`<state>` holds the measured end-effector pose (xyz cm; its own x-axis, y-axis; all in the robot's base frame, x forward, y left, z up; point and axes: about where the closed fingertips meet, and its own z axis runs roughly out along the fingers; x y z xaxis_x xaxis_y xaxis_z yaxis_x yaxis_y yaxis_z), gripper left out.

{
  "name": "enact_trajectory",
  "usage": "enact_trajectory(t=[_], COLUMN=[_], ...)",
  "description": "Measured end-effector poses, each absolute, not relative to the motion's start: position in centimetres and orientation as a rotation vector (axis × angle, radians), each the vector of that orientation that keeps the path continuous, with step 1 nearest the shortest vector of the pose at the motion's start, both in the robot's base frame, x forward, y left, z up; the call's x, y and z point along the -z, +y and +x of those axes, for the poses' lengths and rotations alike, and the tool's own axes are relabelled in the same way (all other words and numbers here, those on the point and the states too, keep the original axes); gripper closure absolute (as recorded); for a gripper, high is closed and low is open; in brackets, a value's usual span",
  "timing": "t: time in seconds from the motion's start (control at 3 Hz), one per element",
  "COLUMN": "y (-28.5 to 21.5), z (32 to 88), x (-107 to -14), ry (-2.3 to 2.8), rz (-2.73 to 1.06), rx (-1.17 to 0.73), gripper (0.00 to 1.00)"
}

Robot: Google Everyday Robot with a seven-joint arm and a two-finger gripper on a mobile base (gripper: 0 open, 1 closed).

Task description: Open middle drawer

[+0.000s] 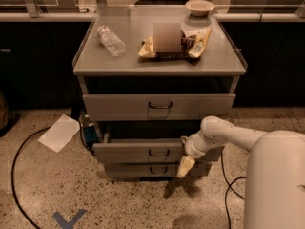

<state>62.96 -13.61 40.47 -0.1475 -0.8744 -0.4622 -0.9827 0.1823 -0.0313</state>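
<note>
In the camera view, the middle drawer is seen as the 2nd of 3 grey drawers under the table. It is set between the taller top drawer and the lowest drawer. Its front panel is set forward of the frame and a dark gap is shown above it, so the drawer is judged to be partly open already. How far out it stands cannot be told from this angle. Its small dark handle at the centre is not held.

The pincer is found at the right end of that front panel. It hangs down past the panel's lower edge and in front of the lowest drawer, to the right of the handle. The pincer is apart, and nothing is clamped in it.

The task is judged to be begun but not plainly finished: a further pull may be needed before the tray is fully exposed. On the table, a bottle, snack bags and a bowl are seen.
</note>
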Motion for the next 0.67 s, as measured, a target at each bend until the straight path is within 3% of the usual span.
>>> enact_trajectory(t=[0.67], y=[-13.75], z=[58.8], x=[-40.35], ry=[2.113], rz=[-1.737], rx=[-0.475], gripper=[0.0])
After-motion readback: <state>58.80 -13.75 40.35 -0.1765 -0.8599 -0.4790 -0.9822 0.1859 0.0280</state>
